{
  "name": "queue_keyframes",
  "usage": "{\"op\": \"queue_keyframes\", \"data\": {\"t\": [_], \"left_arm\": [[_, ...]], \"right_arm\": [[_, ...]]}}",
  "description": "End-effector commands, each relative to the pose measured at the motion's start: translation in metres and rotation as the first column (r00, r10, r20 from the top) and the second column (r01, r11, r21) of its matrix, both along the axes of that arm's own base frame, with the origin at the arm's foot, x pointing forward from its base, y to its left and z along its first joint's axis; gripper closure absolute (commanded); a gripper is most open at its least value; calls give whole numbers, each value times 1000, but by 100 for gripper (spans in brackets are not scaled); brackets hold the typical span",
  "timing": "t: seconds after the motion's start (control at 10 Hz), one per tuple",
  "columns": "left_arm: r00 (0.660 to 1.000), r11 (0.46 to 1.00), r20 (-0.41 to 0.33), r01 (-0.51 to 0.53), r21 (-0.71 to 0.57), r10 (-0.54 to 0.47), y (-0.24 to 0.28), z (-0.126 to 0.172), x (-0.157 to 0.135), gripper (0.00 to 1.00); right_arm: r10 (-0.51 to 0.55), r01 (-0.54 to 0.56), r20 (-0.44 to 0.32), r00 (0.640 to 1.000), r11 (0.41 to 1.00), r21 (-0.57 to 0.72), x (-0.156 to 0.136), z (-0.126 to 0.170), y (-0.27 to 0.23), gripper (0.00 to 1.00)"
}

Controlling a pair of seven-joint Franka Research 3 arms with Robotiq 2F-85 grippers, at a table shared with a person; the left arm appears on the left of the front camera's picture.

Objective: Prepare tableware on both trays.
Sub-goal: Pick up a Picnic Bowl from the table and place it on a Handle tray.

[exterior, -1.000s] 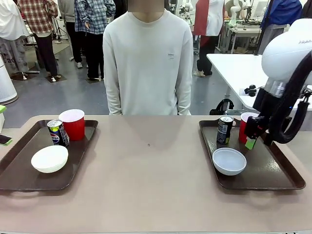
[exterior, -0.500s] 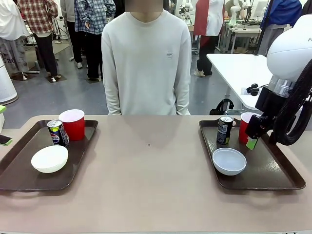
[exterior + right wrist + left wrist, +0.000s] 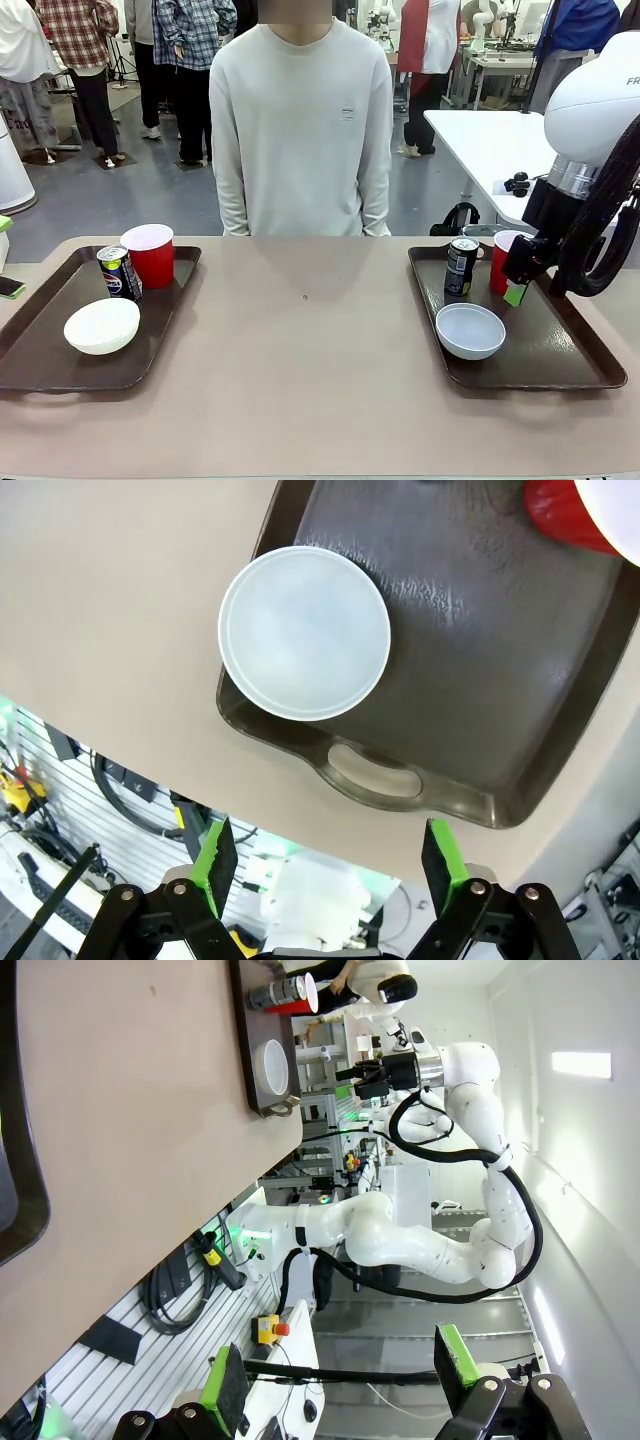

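A: We see both trays set. The left tray (image 3: 40, 340) at the table's left edge carries a white bowl (image 3: 101, 325), a soda can (image 3: 119, 272) and a red cup (image 3: 150, 254). The right tray (image 3: 560, 355) at the right edge carries the greyish bowl (image 3: 470, 330), a can (image 3: 461, 266) and a second red cup (image 3: 503, 260).

B: And the right pincer (image 3: 516, 280)? Over the last second we see it stay almost still near that cup.

A: Agreed. In its wrist view the right pincer (image 3: 328, 860) stands wide open with nothing between the pads, looking down on the bowl and the tray's handle.

B: So we judge the cup released, and the placing likely finished.

A: The left pincer (image 3: 340, 1385) is likewise spread and empty, raised well off the table as far as we can tell from its sideways view.

B: The person stands at the far edge, hands not visible.
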State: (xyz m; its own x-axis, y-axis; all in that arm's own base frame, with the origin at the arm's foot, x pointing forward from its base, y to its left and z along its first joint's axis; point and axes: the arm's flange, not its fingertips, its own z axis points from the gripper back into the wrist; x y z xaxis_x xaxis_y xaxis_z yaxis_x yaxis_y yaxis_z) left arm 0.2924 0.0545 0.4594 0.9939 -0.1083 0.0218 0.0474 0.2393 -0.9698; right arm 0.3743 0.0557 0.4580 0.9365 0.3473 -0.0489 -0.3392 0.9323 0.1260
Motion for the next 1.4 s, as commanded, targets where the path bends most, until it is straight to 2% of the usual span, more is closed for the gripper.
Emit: {"op": "queue_keyframes", "data": {"t": [0.0, 0.1, 0.2, 0.4, 0.6, 0.7, 0.8, 1.0, 1.1, 1.2, 1.3], "left_arm": [[1000, 1000, 23, 2, -18, -1, 1, 0, 0, 0], [1000, 1000, 23, 2, -18, -1, 1, 0, 0, 0], [1000, 1000, 23, 2, -18, -1, 1, 0, 0, 0], [1000, 1000, 23, 2, -18, -1, 1, 0, 0, 0], [1000, 1000, 23, 2, -18, -1, 1, 0, 0, 0], [1000, 1000, 23, 2, -18, -1, 1, 0, 0, 0], [1000, 1000, 23, 2, -18, -1, 1, 0, 0, 0], [1000, 1000, 23, 2, -18, -1, 1, 0, 0, 0], [1000, 1000, 23, 2, -18, -1, 1, 0, 0, 0], [1000, 1000, 23, 2, -18, -1, 1, 0, 0, 0], [1000, 1000, 23, 2, -18, -1, 1, 0, 0, 0]], "right_arm": [[0, 0, 0, 1000, 1000, 0, 0, 0, 0, 5], [-38, 32, 48, 998, 992, 120, -33, 1, -20, 4], [-122, 126, -35, 992, 924, 361, -63, 5, -41, 4], [-213, 290, -202, 956, 786, 546, -104, -11, -71, 4], [-270, 399, -295, 916, 575, 714, -134, -22, -115, 4], [-329, 412, -288, 899, 418, 810, -145, -25, -139, 4], [-368, 414, -287, 884, 338, 845, -145, -26, -147, 4], [-344, 423, -312, 886, 321, 848, -139, -25, -138, 4], [-278, 385, -299, 913, 344, 856, -136, -24, -135, 4], [-376, 457, -334, 864, 309, 834, -126, 4, -183, 4], [-376, 457, -334, 864, 309, 834, -126, 4, -183, 4]]}}
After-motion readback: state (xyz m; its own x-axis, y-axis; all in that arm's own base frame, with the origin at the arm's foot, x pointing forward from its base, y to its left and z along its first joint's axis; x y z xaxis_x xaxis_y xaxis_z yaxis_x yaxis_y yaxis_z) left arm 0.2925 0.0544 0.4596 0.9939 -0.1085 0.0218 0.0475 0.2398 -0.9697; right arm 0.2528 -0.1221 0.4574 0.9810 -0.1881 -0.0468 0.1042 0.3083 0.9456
